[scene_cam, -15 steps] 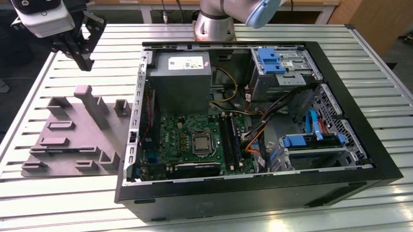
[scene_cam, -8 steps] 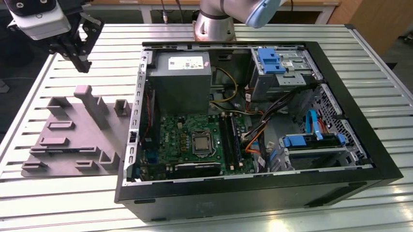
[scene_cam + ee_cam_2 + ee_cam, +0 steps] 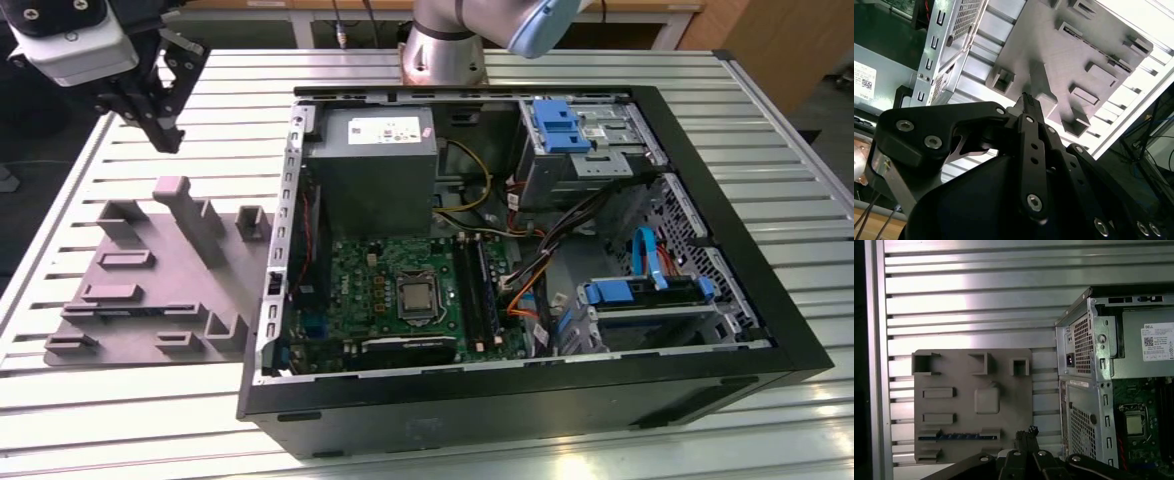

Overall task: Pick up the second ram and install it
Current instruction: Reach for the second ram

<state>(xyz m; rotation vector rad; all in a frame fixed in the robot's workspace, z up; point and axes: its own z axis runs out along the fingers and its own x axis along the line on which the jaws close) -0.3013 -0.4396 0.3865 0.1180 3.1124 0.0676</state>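
The second ram (image 3: pixel 959 436) is a thin dark bluish strip lying in a slot of the grey fixture (image 3: pixel 974 400), between two raised blocks, in the first wrist view. My gripper (image 3: pixel 158 130) hangs high above the slatted table, beyond the fixture's (image 3: pixel 160 270) far end at the exterior view's left. Its black fingers (image 3: pixel 1026 432) are shut together with nothing between them. In the second wrist view the fingertips (image 3: pixel 1026 97) point down toward the fixture (image 3: pixel 1074 65). The black memory slots (image 3: pixel 474 290) run along the motherboard (image 3: pixel 394 290) inside the open case.
The open computer case (image 3: pixel 534 400) lies on its side to the exterior view's right of the fixture, its metal wall (image 3: pixel 1081 390) close by. Power supply (image 3: pixel 374 165), cables (image 3: pixel 534 270) and blue drive brackets (image 3: pixel 561 125) crowd the inside. The arm's base (image 3: pixel 447 50) stands behind.
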